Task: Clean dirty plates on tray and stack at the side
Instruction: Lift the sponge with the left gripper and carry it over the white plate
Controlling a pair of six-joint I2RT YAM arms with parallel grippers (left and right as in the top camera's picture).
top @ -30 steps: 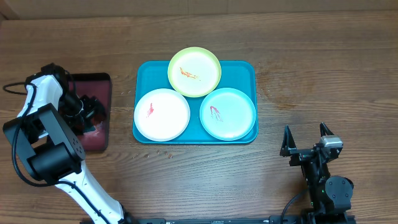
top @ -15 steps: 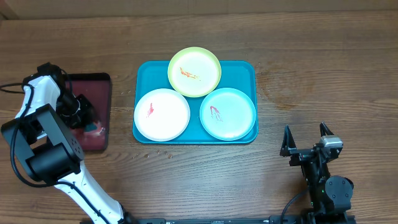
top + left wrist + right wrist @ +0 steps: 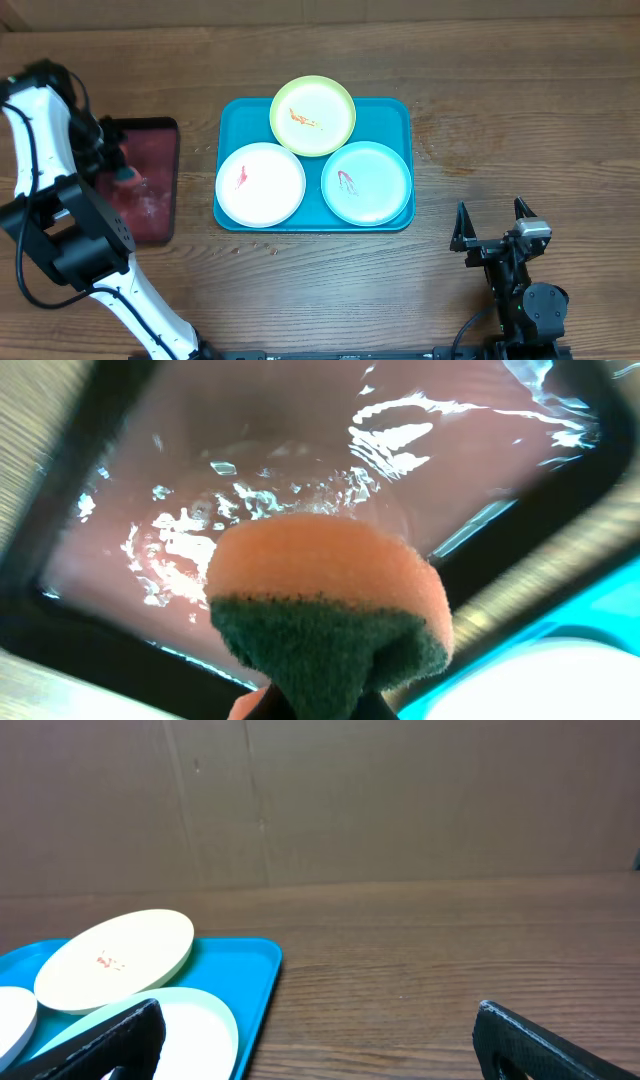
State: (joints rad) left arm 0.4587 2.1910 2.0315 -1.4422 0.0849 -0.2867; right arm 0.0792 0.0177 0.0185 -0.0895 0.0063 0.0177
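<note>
Three plates lie on the teal tray (image 3: pixel 398 112): a white plate (image 3: pixel 260 183) at front left, a yellow-green plate (image 3: pixel 312 115) at the back, and a pale blue plate (image 3: pixel 366 183) at front right. Each shows a red smear. My left gripper (image 3: pixel 121 171) hangs over the dark red tray (image 3: pixel 152 205), left of the teal tray. It is shut on an orange sponge with a green scouring side (image 3: pixel 330 600). My right gripper (image 3: pixel 492 226) stands open near the front right, with nothing between its fingers.
The dark red tray (image 3: pixel 300 450) holds a shallow film of water. In the right wrist view the teal tray's right edge and the pale blue plate (image 3: pixel 195 1025) lie behind and just right of the left finger. Bare wooden table lies right of the teal tray.
My left gripper has shut on the sponge in the dark red tray and lifted it, and the arm has swung up and back. The right arm has not moved.
</note>
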